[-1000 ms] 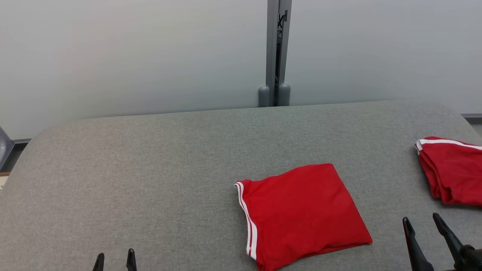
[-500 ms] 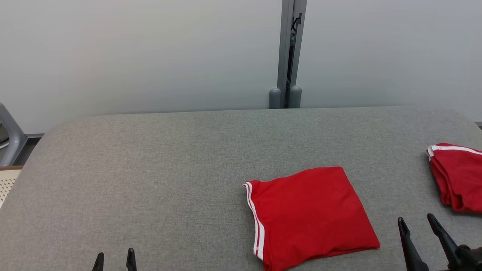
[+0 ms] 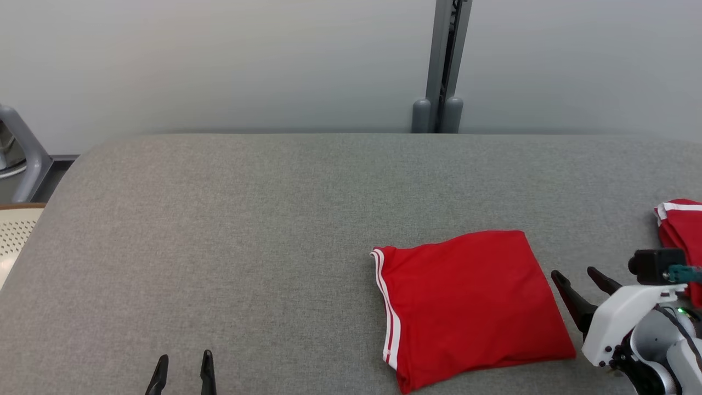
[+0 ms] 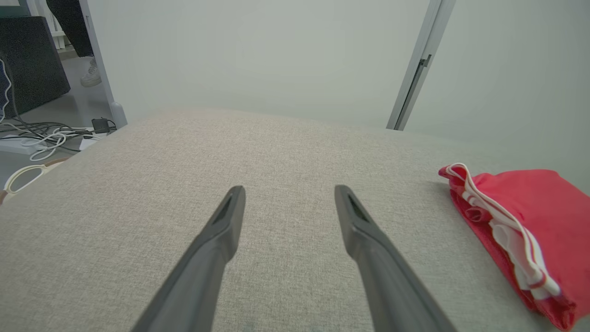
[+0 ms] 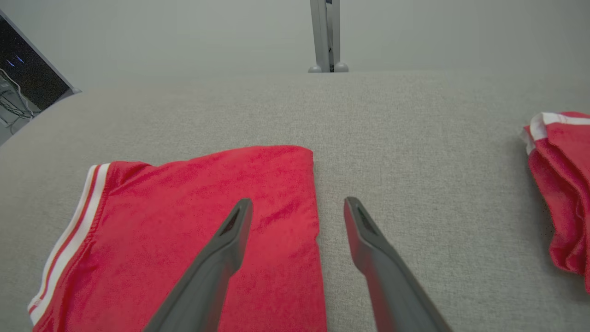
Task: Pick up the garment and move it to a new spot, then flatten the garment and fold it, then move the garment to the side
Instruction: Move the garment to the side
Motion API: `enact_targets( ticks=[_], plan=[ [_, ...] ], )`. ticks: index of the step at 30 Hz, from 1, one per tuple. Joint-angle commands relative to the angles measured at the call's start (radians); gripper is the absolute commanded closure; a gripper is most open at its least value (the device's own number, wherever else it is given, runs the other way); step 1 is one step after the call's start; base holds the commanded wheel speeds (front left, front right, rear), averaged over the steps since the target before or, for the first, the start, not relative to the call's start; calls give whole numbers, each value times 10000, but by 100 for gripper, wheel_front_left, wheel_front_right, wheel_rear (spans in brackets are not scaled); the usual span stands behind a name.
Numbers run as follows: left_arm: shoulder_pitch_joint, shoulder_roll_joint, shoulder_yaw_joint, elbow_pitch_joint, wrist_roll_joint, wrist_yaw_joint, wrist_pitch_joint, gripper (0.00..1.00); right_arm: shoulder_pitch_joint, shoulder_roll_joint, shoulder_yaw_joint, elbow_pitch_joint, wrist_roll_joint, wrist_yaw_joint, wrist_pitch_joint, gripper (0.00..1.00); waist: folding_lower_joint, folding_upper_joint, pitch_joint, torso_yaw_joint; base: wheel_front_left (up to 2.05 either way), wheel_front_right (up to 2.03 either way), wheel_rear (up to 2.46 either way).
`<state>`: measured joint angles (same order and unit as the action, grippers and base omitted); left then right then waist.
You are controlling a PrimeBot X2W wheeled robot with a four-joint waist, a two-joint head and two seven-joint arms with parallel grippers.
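The garment (image 3: pixel 471 307) lies folded on the desk (image 3: pixel 247 219), so likely only moving it aside remains; both arms' jaws stand apart, empty.

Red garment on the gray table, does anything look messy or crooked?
The folded red garment lies flat but slightly askew on the gray table. The other red garment, far right, sits folded in layers.

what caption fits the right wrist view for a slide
Open right claw above the edge of the folded red garment on the grey table, second red garment lying apart
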<state>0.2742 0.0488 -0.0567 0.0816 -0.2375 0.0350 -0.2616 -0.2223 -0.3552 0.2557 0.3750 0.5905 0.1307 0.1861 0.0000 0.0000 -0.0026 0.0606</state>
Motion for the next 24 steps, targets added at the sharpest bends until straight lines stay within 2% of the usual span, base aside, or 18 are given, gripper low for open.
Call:
enact_targets(
  ticks=[1,6,15,16,17,18,24],
  plan=[
    [-265,38,-48,-7,45,-24,-41,0,-282,-194,148,161,57,2,293,0,0,0,249,167,0,0,0],
    [-514,41,-317,78,6,20,-41,0,-1019,-347,565,1493,81,2,904,0,0,0,642,590,0,0,0],
    [-888,38,-457,45,91,26,-41,0,-1816,128,996,3477,931,2,1134,0,0,0,1041,954,0,0,0],
    [-912,38,-449,38,90,37,-41,0,-1889,188,1137,3554,1068,2,1192,9,0,0,1066,948,0,0,0],
    [-935,39,-427,29,86,60,-41,0,-1952,204,1216,3586,1264,2,1121,95,0,0,1087,925,0,0,0],
    [-949,42,-404,14,81,85,-41,0,-2013,183,1274,3615,1440,2,1074,100,0,0,1103,873,0,0,0],
    [-919,39,-424,-58,-50,146,-41,0,-2774,-603,1549,3413,1983,-1,615,100,0,0,1231,142,0,0,0]
  ],
)
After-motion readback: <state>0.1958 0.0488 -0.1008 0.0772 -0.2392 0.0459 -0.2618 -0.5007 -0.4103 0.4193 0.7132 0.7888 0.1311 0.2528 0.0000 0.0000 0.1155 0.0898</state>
